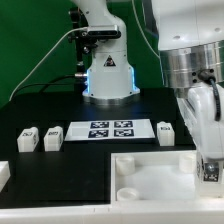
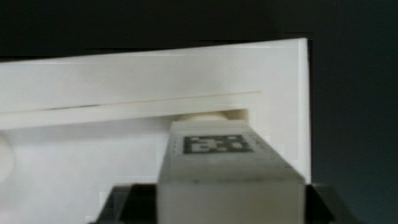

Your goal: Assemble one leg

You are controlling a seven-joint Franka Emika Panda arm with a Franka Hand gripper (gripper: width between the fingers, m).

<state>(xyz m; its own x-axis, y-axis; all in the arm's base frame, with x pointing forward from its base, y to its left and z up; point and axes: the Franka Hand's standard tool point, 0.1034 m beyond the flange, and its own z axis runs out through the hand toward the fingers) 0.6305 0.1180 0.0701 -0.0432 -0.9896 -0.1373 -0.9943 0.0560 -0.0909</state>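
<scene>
A green curtain hangs behind a black tabletop (image 1: 40,105), and the big white tray (image 1: 165,160) lies at the near edge of it; I place everything else from this tray. Beyond the tray's far edge lies the marker board (image 1: 110,130). Two small tagged blocks (image 1: 38,137) stand past the tray's far corner toward the exterior view's left, and a third block (image 1: 165,131) stands just beyond the far edge, beside the board. The pincer (image 1: 210,168) hangs low over the tray's end on the exterior view's right. In the wrist view it is clenched on the leg (image 2: 221,165): the dark fingers (image 2: 128,205) press on both sides, and the leg points away from the camera with its tag face up, the free end over the tray's white surface, near the tray's edge. Whether the end already touches the tray I cannot tell. In my judgement the step in hand is turning the leg in a corner socket of the tray, so the picking is done and the screwing in is not yet done. The next move probably calls for opening the fingers to let go of the standing leg, turning them back and gripping it again. A small tilt or a shift to the side could make it bind in the socket.
</scene>
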